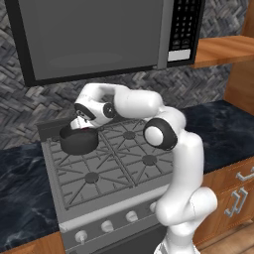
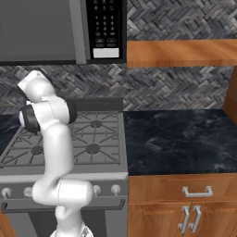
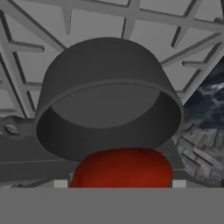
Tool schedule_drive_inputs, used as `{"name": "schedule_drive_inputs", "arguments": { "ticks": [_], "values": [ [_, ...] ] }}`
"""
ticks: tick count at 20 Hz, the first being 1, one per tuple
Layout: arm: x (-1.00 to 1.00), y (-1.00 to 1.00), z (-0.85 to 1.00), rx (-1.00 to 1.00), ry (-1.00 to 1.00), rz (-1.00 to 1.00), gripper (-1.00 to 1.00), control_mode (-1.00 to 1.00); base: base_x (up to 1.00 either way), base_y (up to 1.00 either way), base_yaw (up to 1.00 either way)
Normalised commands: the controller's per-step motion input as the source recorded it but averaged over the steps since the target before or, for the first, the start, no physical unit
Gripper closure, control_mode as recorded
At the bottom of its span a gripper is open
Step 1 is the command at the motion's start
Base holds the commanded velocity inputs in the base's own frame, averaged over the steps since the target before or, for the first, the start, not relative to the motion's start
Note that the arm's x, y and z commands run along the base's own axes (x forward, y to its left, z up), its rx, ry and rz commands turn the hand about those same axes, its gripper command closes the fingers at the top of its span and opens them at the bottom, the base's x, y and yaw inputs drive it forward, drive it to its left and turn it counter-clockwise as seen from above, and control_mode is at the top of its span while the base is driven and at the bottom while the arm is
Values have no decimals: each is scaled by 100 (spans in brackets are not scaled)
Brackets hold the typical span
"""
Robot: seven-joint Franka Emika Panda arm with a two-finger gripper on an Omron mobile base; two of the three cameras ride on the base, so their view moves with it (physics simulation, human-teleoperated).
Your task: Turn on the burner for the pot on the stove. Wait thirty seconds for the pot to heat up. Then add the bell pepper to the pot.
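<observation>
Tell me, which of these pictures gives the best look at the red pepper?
The hand view: the bell pepper looms large and bright red at the bottom, just before the open pot. In the left base view the arm's hand hangs by the pot and I can't make out the pepper there.

The stove carries the things: a grey steel range with grates over four burners and a row of pale knobs along its front. The pot stands directly on the grate, on the stove's back-left section. Dark stone counter flanks the stove on both sides.
</observation>
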Motion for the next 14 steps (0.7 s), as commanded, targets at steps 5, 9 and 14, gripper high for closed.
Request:
{"name": "schedule_drive_inputs", "arguments": {
  "ticks": [5,9,14],
  "values": [
    [50,0,-18,0,5,0,100,-100,0,0,0],
    [37,5,-32,0,10,0,100,-100,0,0,0],
    [30,14,-24,0,5,0,100,-100,0,0,0]
  ]
}}
